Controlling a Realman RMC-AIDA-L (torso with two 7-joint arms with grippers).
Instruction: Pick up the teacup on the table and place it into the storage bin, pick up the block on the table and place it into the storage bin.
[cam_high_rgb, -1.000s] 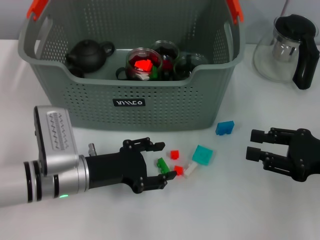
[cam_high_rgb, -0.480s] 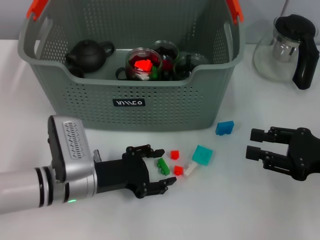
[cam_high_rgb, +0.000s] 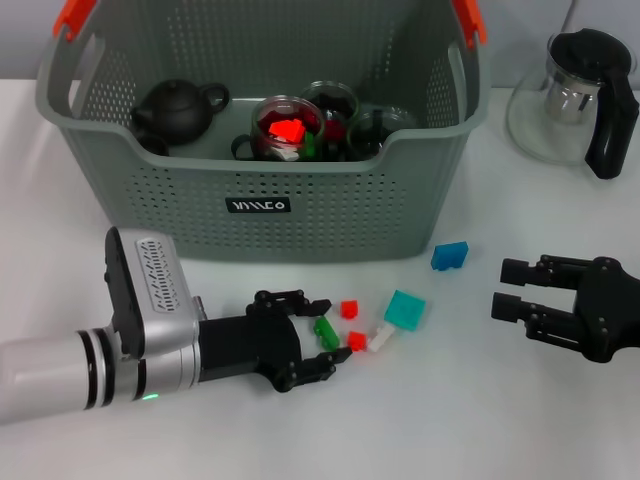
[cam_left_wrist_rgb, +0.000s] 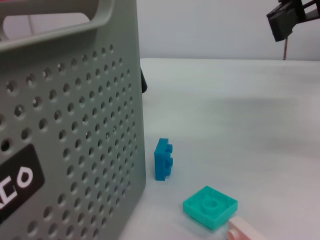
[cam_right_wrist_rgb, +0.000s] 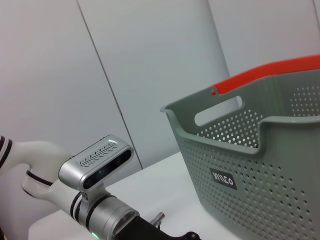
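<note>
The grey perforated storage bin (cam_high_rgb: 400, 200) stands at the back of the table, holding a dark teapot (cam_high_rgb: 178, 108) and glass teacups (cam_high_rgb: 285, 128). Small blocks lie in front of it: a green block (cam_high_rgb: 325, 331), two red ones (cam_high_rgb: 349, 309), a white one (cam_high_rgb: 381, 338), a flat teal one (cam_high_rgb: 405, 310) and a blue one (cam_high_rgb: 450, 256). My left gripper (cam_high_rgb: 329, 332) lies low over the table, open, with the green block between its fingers. My right gripper (cam_high_rgb: 510, 291) rests open at the right, apart from the blocks. The left wrist view shows the bin wall (cam_left_wrist_rgb: 75, 125), the blue block (cam_left_wrist_rgb: 163, 160) and the teal block (cam_left_wrist_rgb: 210, 206).
A glass kettle with a black handle (cam_high_rgb: 575, 95) stands at the back right, beside the bin. Orange handle tops (cam_high_rgb: 72, 18) cap the bin's ends. The right wrist view shows the bin (cam_right_wrist_rgb: 260, 165) and my left arm (cam_right_wrist_rgb: 95, 165).
My left arm has slid to the right, bringing its wrist closer behind the blocks, and the fingers have come down around the green block. The right arm has not moved.
</note>
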